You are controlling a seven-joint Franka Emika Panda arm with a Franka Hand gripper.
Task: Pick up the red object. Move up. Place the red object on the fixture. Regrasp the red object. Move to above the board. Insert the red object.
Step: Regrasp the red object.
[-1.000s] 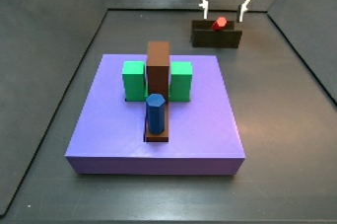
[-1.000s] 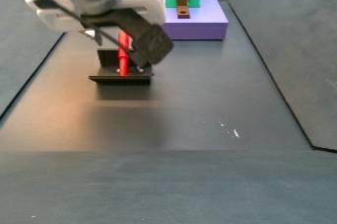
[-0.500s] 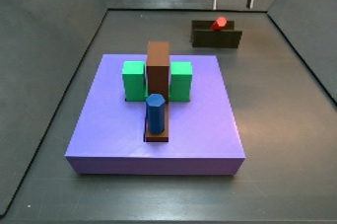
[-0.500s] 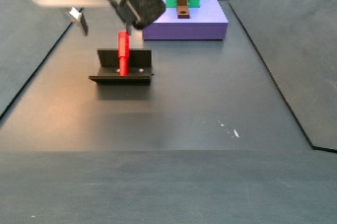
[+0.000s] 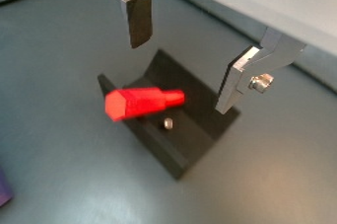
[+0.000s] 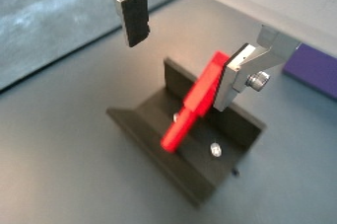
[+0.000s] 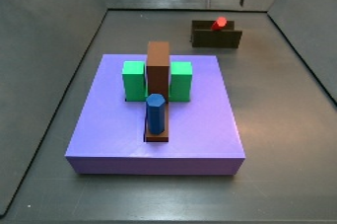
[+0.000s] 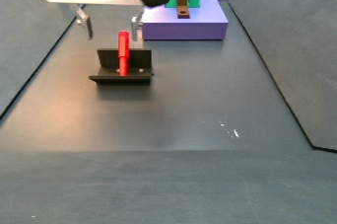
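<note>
One red object (image 6: 194, 103) leaning in fixture (image 6: 187, 155) | gripper (image 5: 188, 48) above | fingers (image 5: 137, 18) apart, empty

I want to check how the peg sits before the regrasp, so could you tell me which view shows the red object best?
A wrist view shows the red object full length, leaning in the fixture below the open gripper. The side views show it small or partly.

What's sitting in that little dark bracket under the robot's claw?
A red object leans in the fixture, its top against the upright wall. A screw shows on the base plate. The peg's foot is in plain view. The gripper hangs open above, holding nothing.
</note>
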